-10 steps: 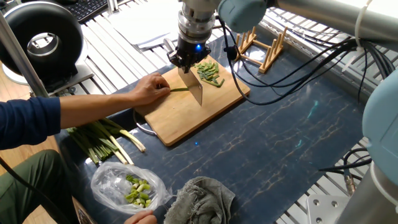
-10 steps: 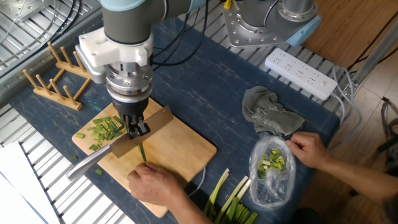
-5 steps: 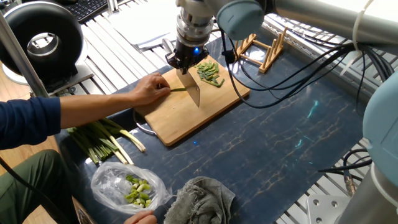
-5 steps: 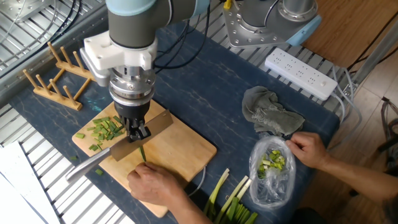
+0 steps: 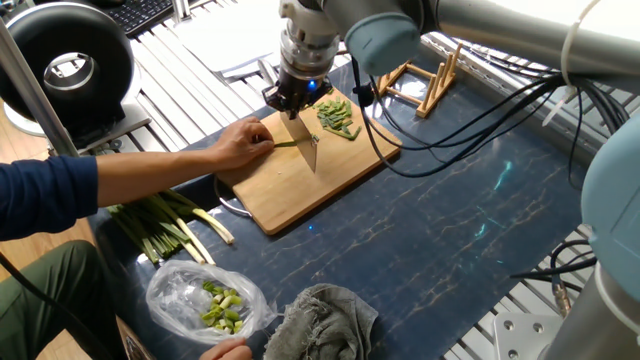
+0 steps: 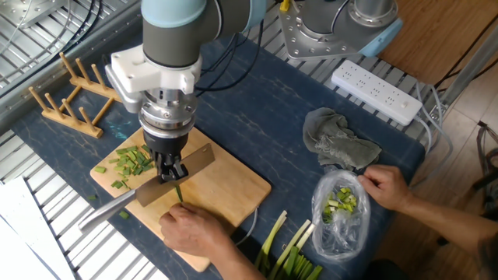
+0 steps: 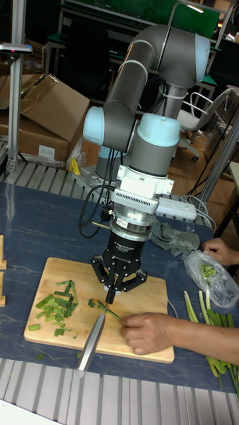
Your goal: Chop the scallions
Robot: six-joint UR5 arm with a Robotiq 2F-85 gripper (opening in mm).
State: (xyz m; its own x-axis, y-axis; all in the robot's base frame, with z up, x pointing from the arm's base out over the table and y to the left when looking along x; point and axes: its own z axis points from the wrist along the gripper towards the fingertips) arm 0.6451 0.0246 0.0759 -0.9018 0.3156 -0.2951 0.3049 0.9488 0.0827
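My gripper [image 5: 290,100] [image 6: 173,166] [image 7: 118,287] is shut on a knife [image 5: 307,151] [image 6: 176,176] [image 7: 93,333], blade down over the wooden cutting board [image 5: 310,195] [image 6: 229,190] [image 7: 149,289]. One slender green scallion stalk [image 5: 286,144] [image 6: 178,192] [image 7: 111,312] lies on the board with the blade across its free end. A person's hand [image 5: 240,143] [image 6: 194,229] [image 7: 146,332] pins its other end. A heap of chopped scallion bits [image 5: 337,117] [image 6: 132,162] [image 7: 56,311] sits on the board beyond the knife.
A bundle of thicker stalks [image 5: 165,225] [image 6: 288,249] lies off the board beside a clear bag [image 5: 205,300] [image 6: 338,210] that the person's other hand holds. A grey cloth [image 5: 320,320] [image 6: 338,144], a wooden rack [image 5: 425,80] [image 6: 66,97] and a power strip [image 6: 377,93] stand around.
My gripper and the knife have shifted a little along the stalk toward the person's hand. The hand and the stalk have stayed put.
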